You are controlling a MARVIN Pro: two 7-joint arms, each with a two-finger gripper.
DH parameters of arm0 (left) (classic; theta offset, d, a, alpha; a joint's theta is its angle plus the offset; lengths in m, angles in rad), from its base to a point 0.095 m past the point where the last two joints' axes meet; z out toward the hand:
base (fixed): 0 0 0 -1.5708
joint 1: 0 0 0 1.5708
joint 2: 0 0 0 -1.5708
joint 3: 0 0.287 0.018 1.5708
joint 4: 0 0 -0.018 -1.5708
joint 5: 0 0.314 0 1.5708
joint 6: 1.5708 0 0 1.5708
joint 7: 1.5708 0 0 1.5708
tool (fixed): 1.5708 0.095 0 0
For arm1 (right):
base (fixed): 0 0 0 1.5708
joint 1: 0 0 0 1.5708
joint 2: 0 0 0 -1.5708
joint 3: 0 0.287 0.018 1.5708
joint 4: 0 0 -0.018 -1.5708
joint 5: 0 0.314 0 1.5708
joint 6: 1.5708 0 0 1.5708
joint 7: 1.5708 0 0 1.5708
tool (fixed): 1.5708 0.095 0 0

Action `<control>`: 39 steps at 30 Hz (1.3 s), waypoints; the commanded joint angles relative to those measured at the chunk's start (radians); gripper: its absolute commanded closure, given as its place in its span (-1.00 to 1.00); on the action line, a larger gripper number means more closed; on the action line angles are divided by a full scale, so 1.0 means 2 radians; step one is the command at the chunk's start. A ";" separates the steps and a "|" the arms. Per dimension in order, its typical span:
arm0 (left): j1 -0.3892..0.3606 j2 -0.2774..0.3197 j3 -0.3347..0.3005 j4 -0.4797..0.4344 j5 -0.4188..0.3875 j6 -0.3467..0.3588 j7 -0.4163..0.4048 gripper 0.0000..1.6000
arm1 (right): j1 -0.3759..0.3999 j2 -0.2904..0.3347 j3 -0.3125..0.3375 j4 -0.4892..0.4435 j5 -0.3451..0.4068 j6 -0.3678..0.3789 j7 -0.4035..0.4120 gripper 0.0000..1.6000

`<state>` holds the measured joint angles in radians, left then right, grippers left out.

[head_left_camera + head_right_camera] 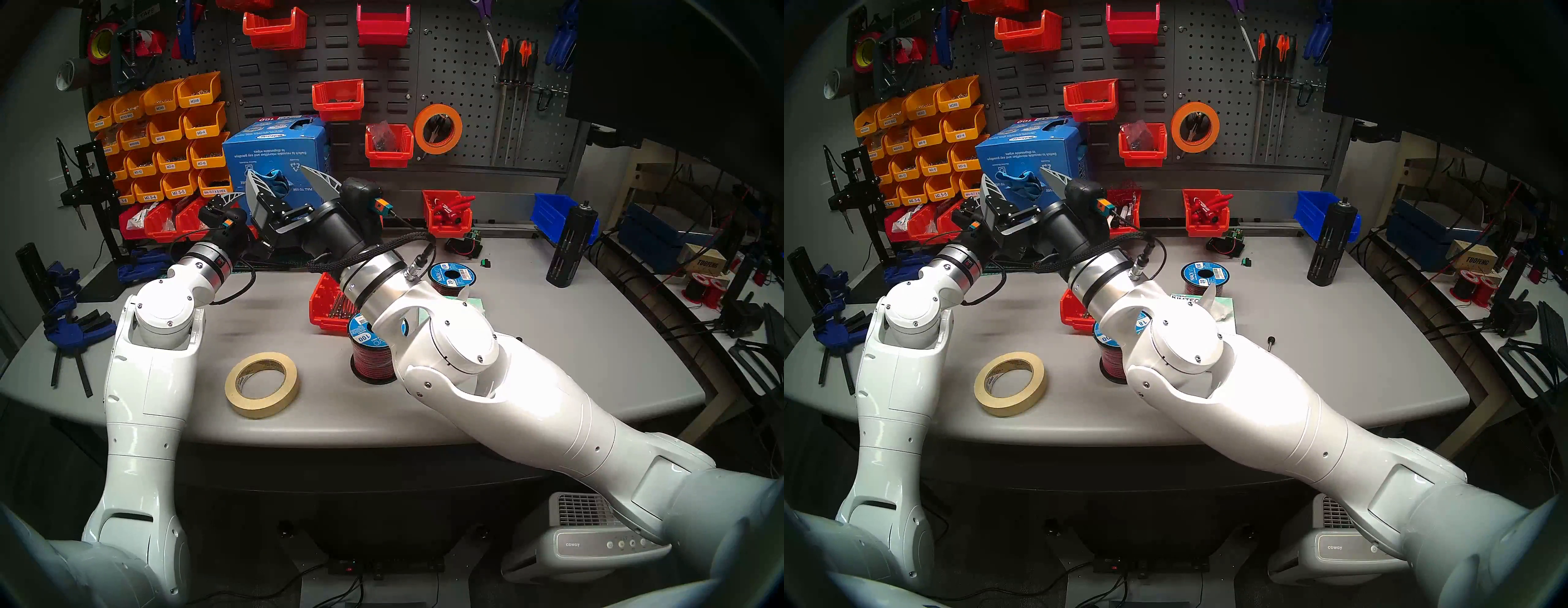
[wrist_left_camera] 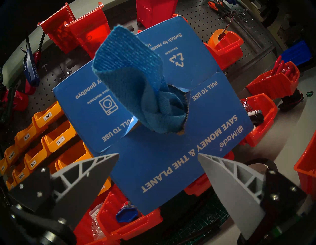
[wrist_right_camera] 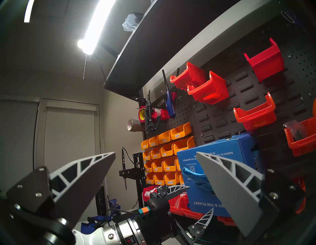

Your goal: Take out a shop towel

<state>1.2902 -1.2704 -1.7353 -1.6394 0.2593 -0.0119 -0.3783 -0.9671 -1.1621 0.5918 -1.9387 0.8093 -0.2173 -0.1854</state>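
Observation:
A blue carton [image 1: 275, 144] stands at the back of the table against the pegboard, on red bins. The bright-blue shop towel [image 2: 133, 82] pokes out of the torn hole in the carton's front face, crumpled and partly unfolded. My left gripper [image 2: 158, 154] is open, low in front of the carton and short of the towel. Higher up before the carton face, my right gripper [image 1: 288, 187] is open too. From the head its fingers [image 1: 254, 191] show either side of the towel [image 1: 275, 178]. In the right wrist view the towel [image 3: 193, 174] sits partly behind one finger, untouched.
A masking tape roll [image 1: 261, 384] lies near the table's front. A wire spool [image 1: 369, 352] and a red bin [image 1: 329, 303] sit under my right forearm, beside a Kimtech box [image 1: 1208, 303]. Orange bins [image 1: 169, 140] hang left of the carton. A black cylinder [image 1: 570, 246] stands far right.

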 commanded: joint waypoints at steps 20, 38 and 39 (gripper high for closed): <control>-0.017 -0.012 -0.002 -0.019 0.004 -0.005 0.010 -1.00 | 0.072 0.004 0.015 0.061 0.002 0.061 0.024 -1.00; -0.012 -0.011 -0.002 -0.026 0.002 -0.007 0.010 -1.00 | 0.140 -0.039 0.017 0.100 -0.112 0.196 0.085 -1.00; -0.011 -0.011 -0.002 -0.027 0.002 -0.007 0.010 -1.00 | 0.145 -0.040 0.015 0.105 -0.119 0.198 0.091 -1.00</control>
<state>1.2938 -1.2968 -1.7339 -1.6507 0.2687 -0.0118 -0.3619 -0.7806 -1.1896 0.6173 -1.7521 0.6457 0.1308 -0.0474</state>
